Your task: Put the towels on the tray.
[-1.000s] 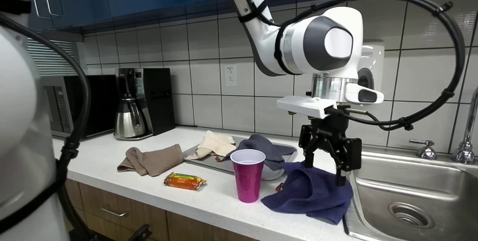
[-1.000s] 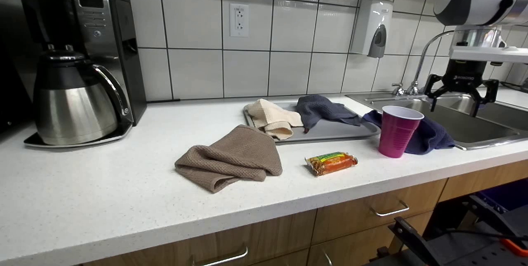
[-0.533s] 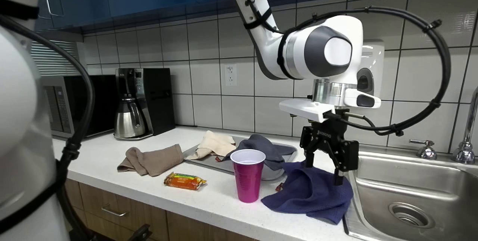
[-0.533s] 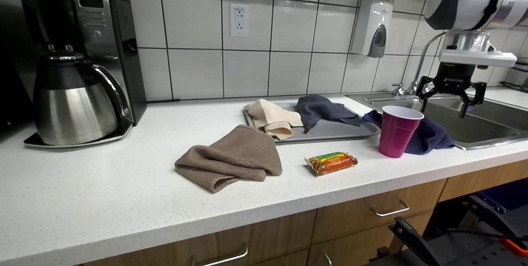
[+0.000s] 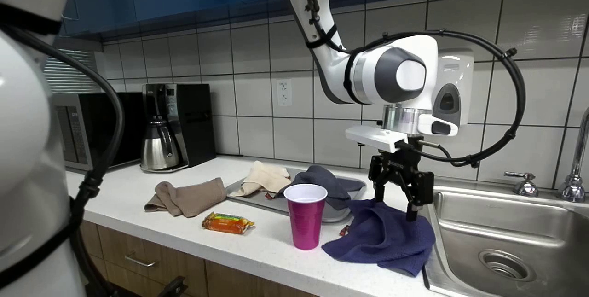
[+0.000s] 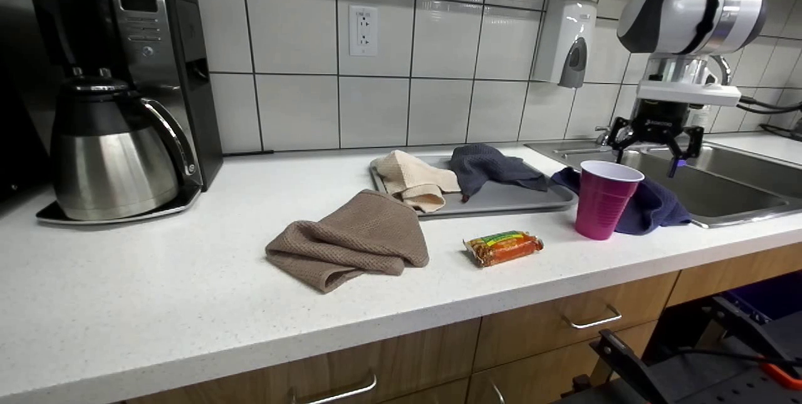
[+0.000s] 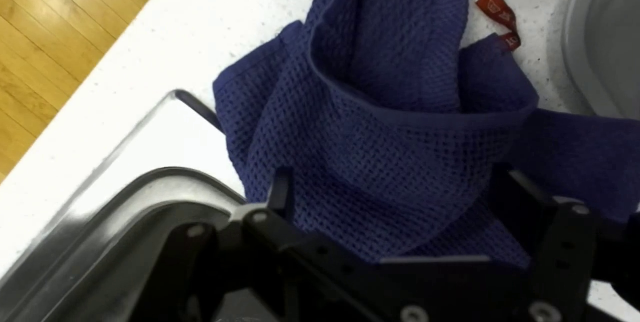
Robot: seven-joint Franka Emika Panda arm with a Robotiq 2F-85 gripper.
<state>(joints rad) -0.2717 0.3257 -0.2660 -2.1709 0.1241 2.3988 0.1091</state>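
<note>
A purple towel (image 5: 384, 244) lies crumpled on the counter between the pink cup and the sink. It is partly behind the cup in an exterior view (image 6: 651, 207) and fills the middle of the wrist view (image 7: 400, 77). My gripper (image 5: 395, 208) is open and empty above this towel, fingers pointing down; it also shows open in an exterior view (image 6: 646, 163) and in the wrist view (image 7: 395, 184). The grey tray (image 6: 507, 202) holds a cream towel (image 6: 416, 180) and a dark grey-blue towel (image 6: 492, 167). A brown towel (image 6: 360, 238) lies on the counter beside the tray.
A pink cup (image 5: 307, 223) stands upright in front of the tray, close to the purple towel. An orange snack packet (image 5: 228, 223) lies near the brown towel. The sink (image 5: 439, 260) borders the purple towel. A coffee maker (image 6: 188, 78) stands against the wall.
The open gripper has shifted left in one exterior view and looks slightly smaller, farther back towards the wall. The towels, tray, cup and packet have not moved.
</note>
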